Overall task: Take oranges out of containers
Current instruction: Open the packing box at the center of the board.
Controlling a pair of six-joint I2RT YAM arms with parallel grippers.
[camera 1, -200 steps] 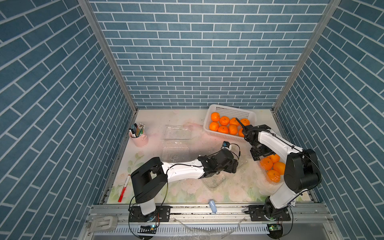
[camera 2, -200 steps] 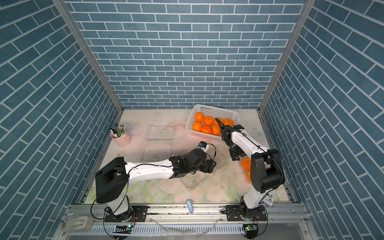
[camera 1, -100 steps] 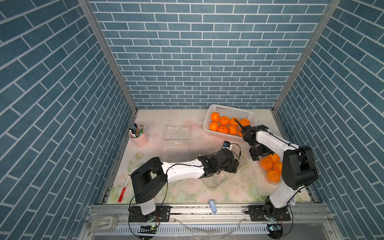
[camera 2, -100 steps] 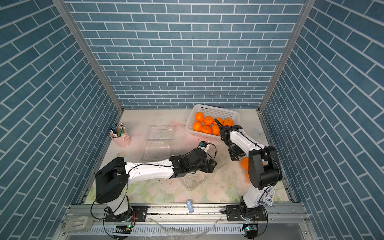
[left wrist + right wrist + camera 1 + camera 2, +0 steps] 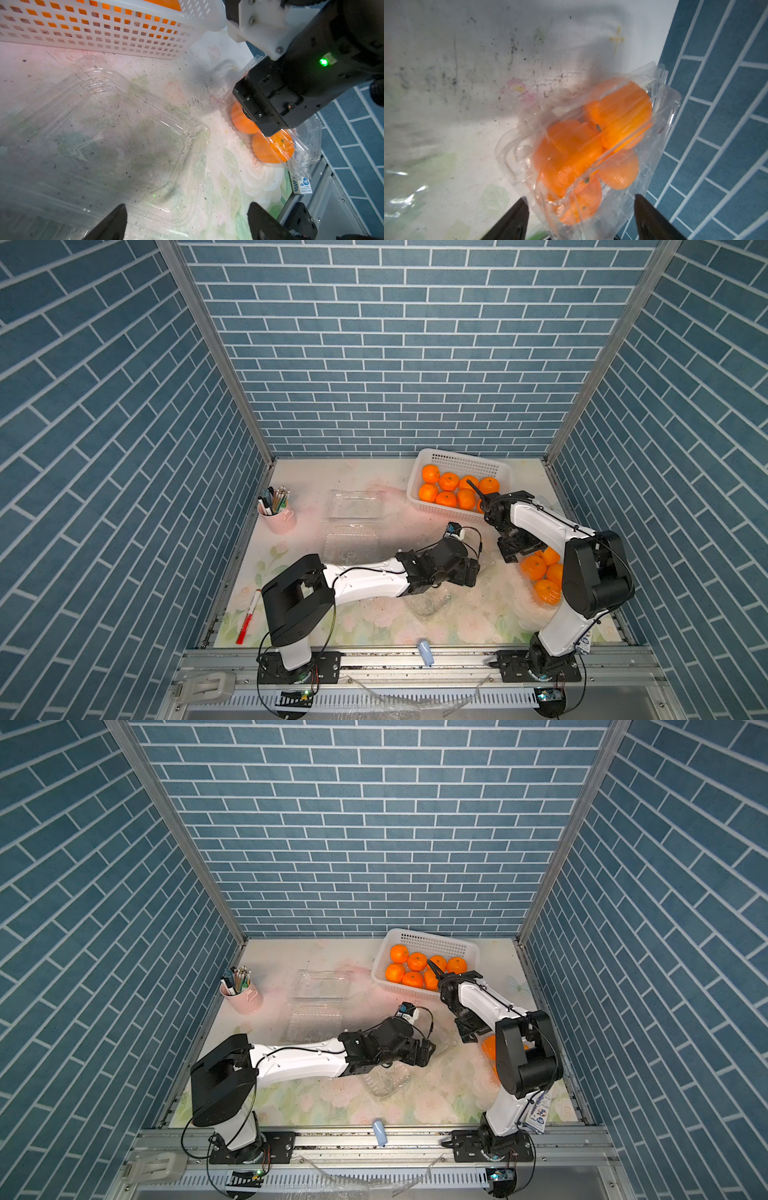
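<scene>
The left gripper [image 5: 187, 218] is held wide open and empty over an empty container [image 5: 104, 128] — the right gripper [image 5: 578, 209] is spread wide astride a closed container [image 5: 672, 97] of oranges [image 5: 618, 116]; others are seen in the basket [image 5: 461, 459]

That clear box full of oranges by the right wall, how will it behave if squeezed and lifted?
Likely flimsy: the full container has thin clear walls, so a squeeze may buckle it. Its oranges are round and piled together, so they'd probably shift when tilted.
</scene>
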